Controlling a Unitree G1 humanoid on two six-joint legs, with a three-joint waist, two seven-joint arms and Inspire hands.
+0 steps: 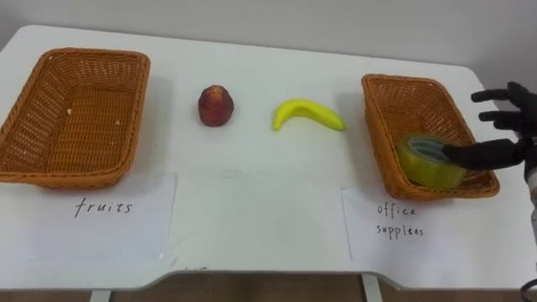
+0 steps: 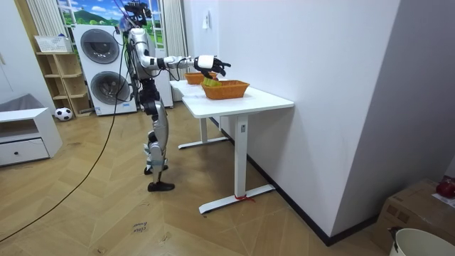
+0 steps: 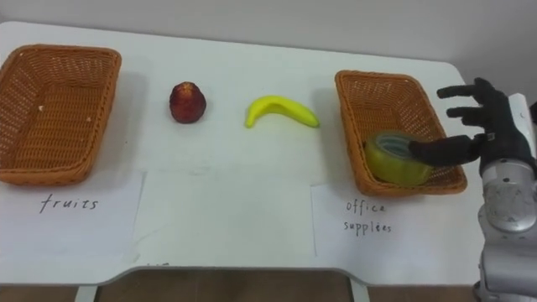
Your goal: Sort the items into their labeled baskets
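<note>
A red apple [image 1: 216,106] and a yellow banana [image 1: 307,114] lie on the white table [image 1: 252,193] between two wicker baskets. The left basket [image 1: 74,114], above a "fruits" label, holds nothing. The right basket [image 1: 424,134], above an "office supplies" label, holds a yellow-green roll of tape [image 1: 429,161] leaning at its near left corner. My right hand [image 3: 483,126] hovers open over that basket's right rim, fingers spread, thumb stretched toward the tape and at or just short of it. In the room view I stand at the table's long side with the right hand [image 2: 211,66] held out over the basket [image 2: 226,89].
Two paper labels [image 1: 105,210] [image 1: 401,222] lie along the table's near edge. The stretch of table between the baskets is bare around the fruit. In the room view, washing machines [image 2: 99,67] stand behind me and a wall runs along the table's far side.
</note>
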